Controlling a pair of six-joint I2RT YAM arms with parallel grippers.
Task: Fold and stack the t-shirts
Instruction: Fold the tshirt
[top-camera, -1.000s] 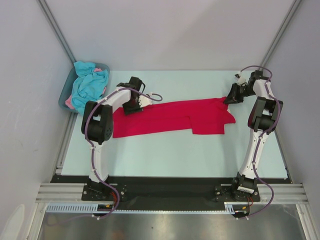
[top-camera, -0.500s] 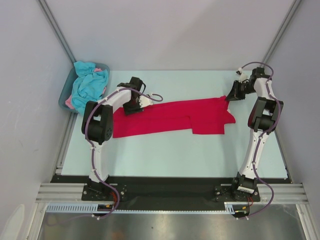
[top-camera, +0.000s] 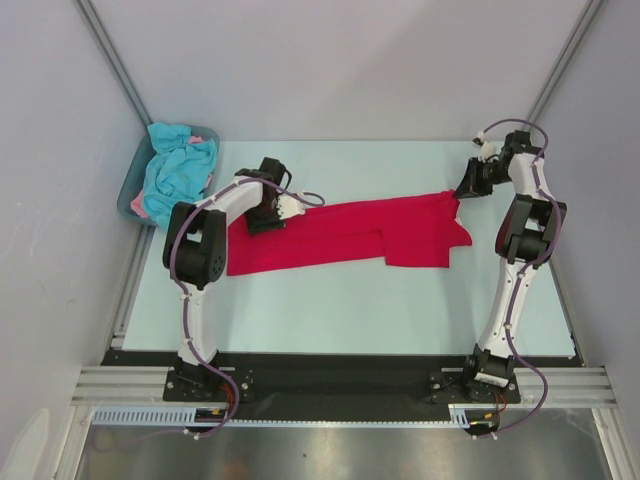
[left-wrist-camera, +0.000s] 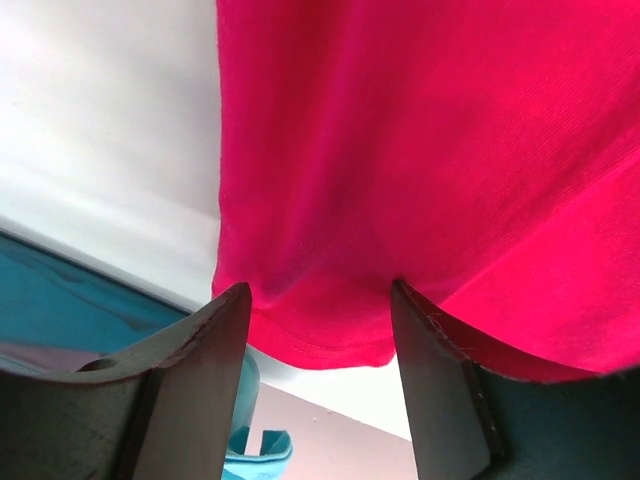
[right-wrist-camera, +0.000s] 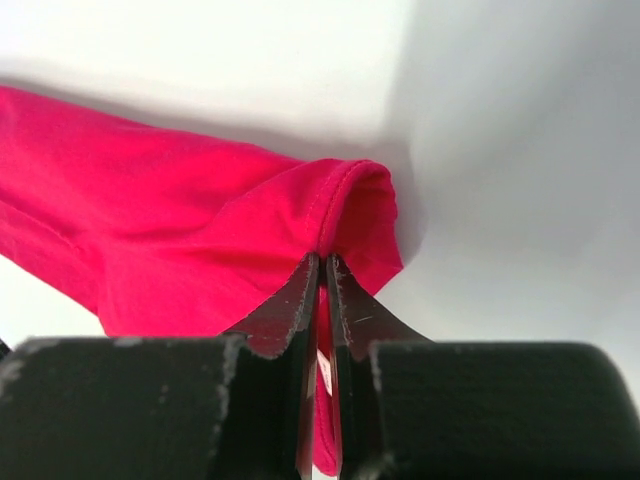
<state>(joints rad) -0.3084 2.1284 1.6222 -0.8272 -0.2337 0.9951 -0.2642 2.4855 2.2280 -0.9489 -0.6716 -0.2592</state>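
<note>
A crimson red t-shirt (top-camera: 350, 233) lies stretched across the middle of the table. My left gripper (top-camera: 264, 217) is open at the shirt's left end. In the left wrist view the red hem (left-wrist-camera: 330, 330) sits between its two spread fingers (left-wrist-camera: 190, 390). My right gripper (top-camera: 462, 190) is shut on the shirt's far right corner. In the right wrist view a fold of red cloth (right-wrist-camera: 330, 215) is pinched between the closed fingers (right-wrist-camera: 285, 315). Turquoise-blue and pink shirts (top-camera: 178, 175) are heaped in the tub at the back left.
A grey-blue plastic tub (top-camera: 131, 193) stands at the table's back left corner and holds the heap of shirts. Grey walls enclose the table on three sides. A metal rail (top-camera: 340, 385) runs along the near edge by the arm bases.
My right gripper has moved a little up and to the right, pulling the shirt's right corner with it. My left gripper has shifted slightly at the shirt's left end.
</note>
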